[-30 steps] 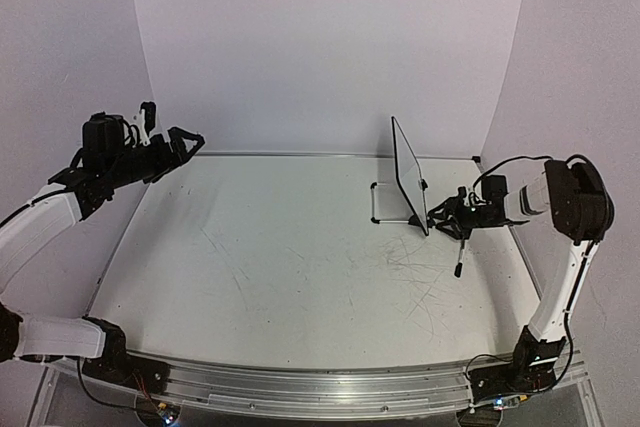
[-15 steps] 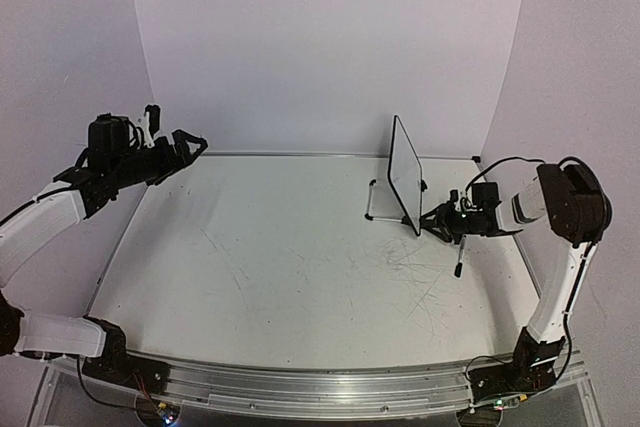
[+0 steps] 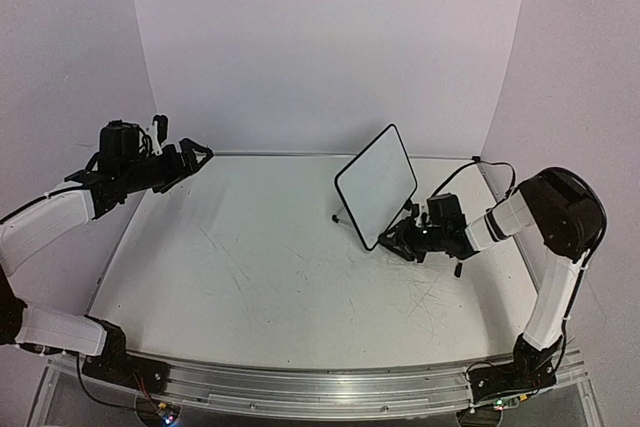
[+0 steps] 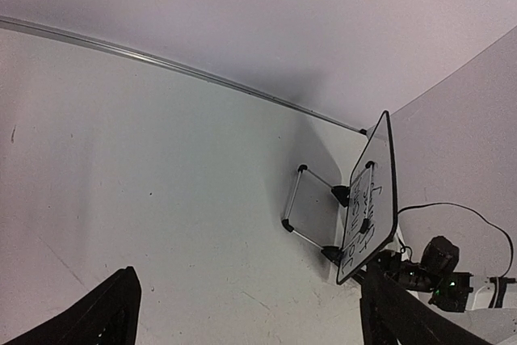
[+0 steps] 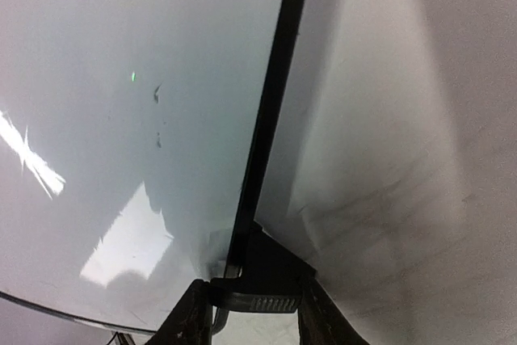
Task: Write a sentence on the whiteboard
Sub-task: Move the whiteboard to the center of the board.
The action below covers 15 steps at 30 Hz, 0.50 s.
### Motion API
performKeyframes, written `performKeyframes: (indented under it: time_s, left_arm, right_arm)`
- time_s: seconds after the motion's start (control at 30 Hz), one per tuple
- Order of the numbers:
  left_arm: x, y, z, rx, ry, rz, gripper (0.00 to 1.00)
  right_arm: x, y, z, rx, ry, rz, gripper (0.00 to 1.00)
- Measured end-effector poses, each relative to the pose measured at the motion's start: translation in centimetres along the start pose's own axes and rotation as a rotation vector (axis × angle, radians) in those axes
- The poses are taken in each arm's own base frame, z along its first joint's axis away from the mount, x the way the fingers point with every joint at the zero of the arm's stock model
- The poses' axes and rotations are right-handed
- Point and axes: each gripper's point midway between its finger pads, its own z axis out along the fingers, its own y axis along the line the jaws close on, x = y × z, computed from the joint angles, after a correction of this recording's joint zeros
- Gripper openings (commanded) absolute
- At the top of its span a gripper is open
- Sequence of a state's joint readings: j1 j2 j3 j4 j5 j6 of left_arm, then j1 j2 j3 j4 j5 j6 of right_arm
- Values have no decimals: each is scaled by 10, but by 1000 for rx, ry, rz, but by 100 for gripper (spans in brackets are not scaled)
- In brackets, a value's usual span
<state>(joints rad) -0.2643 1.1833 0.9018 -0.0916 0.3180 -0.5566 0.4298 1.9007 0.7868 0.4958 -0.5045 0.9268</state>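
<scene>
Whiteboard (image 3: 377, 185) sits right of centre in the overhead view, tipped over the pale counter (image 3: 250, 267) so that it reads as a diamond, its lowest corner down at my right hand (image 3: 405, 239); the face towards that camera looks blank. Right arm (image 3: 555, 217) reaches in from the right edge of the frame and is plainly the nearer one; left arm (image 3: 60, 217) is raised at the upper left, well apart from the board. So the board lies far across to the right of my left hand (image 3: 192, 159), which hangs wide and empty; its two dark fingers (image 4: 105, 317) frame the bottom of the left wrist view with nothing between them. My right hand is narrow and clamped on the board's small black foot (image 5: 262, 276), the frame edge (image 5: 271, 119) running up-frame from the grip; I judge any next move turns on that one pinched corner, since the board could swing about it. Long axis I cannot fix from overhead. Black lettering (image 4: 367, 216) shows on the face seen near edge-on at the right of the left wrist view; too oblique to read, so I cannot say the sentence is complete.
</scene>
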Motion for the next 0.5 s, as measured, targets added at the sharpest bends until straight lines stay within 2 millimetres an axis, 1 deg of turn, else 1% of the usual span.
performKeyframes:
  time_s: [0.1,0.13,0.3,0.4,0.5]
  left_arm:
    - [7,4,3,-2,11,-11,95]
    - [11,5,3,-4,17,-17,95]
    - [22,12,6,-14,35,-34,95]
    - [27,16,7,-18,40,-37,95]
    - [34,21,8,-27,53,-46,95]
  right_arm:
    - [33,20,12,-13,41,-18,36]
    - [47,27,16,-20,63,-25,37]
    - [102,56,27,-53,137,-56,39]
    - [124,67,35,-67,161,-62,40]
    - [135,74,43,-76,169,-66,42]
